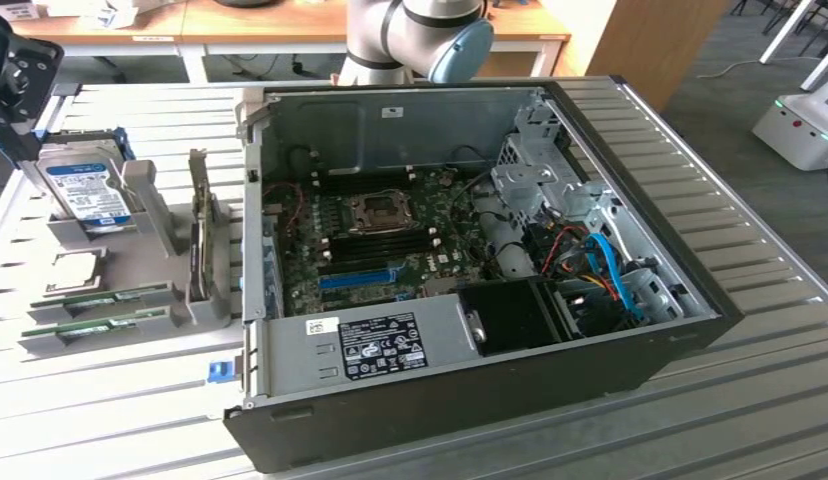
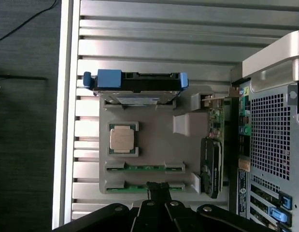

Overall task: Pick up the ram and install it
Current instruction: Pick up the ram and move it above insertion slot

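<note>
While the computer case (image 1: 521, 400) is lying open with its board facing up, the gray holder (image 2: 154, 145) beside it is keeping the ram (image 2: 137, 188) on edge for easy pinching. The claw (image 2: 157, 185) is hovering over it, closed tight and empty.

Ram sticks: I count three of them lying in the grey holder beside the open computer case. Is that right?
Not quite: there are two, not three. The wrist view shows the first ram stick and the second ram stick lying side by side in the grey holder beside the open computer case.
</note>
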`<state>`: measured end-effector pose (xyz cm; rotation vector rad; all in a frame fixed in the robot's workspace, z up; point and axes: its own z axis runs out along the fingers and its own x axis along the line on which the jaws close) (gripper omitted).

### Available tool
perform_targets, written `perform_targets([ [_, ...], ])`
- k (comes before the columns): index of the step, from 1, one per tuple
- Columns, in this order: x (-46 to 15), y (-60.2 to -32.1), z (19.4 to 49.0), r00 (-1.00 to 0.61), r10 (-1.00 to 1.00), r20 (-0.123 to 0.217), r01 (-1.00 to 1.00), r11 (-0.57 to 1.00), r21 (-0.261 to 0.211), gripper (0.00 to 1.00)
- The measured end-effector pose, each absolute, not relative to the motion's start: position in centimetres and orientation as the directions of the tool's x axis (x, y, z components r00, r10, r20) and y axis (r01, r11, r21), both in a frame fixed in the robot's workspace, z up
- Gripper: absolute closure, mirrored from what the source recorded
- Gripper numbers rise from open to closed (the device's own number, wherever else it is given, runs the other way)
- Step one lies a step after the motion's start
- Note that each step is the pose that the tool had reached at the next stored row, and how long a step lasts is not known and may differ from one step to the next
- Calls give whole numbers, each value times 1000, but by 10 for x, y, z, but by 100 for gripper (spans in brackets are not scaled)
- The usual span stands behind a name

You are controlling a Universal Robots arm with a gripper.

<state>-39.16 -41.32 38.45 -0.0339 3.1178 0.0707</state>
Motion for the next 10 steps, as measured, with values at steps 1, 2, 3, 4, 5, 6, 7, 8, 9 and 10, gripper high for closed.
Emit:
perform_targets([
  [1,-392,-413,384,-999,-32,-23,-33,998,45,89],
  [2,-392,-413,384,-999,-44,-23,-45,998,45,89],
  [3,-392,-413,384,-998,-56,-23,-57,997,45,89],
  [4,-392,-413,384,-997,-69,-23,-70,996,45,89],
  [5,-392,-413,384,-996,-82,-23,-83,996,45,89],
  [6,-392,-413,384,-995,-95,-23,-96,994,45,89],
  [7,-392,-413,384,-994,-109,-23,-110,993,45,89],
  [8,-392,-413,384,-992,-124,-23,-125,991,45,89],
  [9,-392,-413,384,-990,-139,-23,-140,989,45,89],
  [10,-392,-413,384,-988,-155,-23,-156,987,45,89],
])
